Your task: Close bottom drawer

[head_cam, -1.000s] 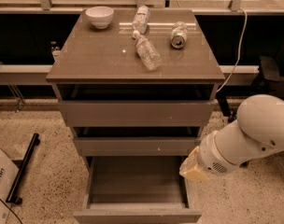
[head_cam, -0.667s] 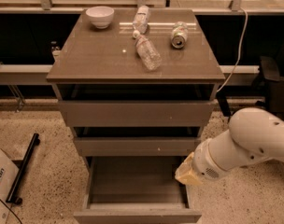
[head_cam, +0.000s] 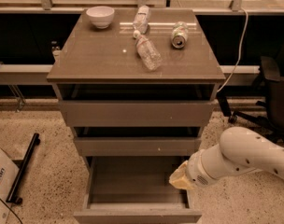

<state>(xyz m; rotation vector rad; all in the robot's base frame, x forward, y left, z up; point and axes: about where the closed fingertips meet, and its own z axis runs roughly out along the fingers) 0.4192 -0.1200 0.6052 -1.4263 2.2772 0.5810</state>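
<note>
bottom drawer (head_cam: 132,183) open | jaws at its right wall | jaws' state: cannot tell

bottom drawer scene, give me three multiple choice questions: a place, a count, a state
1. Where is the tool? A at the right edge of the bottom drawer B far left of it C behind it
2. Bottles on the cabinet top? A one B two C four
3. The bottom drawer is: A shut B pulled out C taken off
Answers: 1 A, it hangs by the drawer's right wall; 2 B, two lie beside the can; 3 B, its bare inside shows.
</note>
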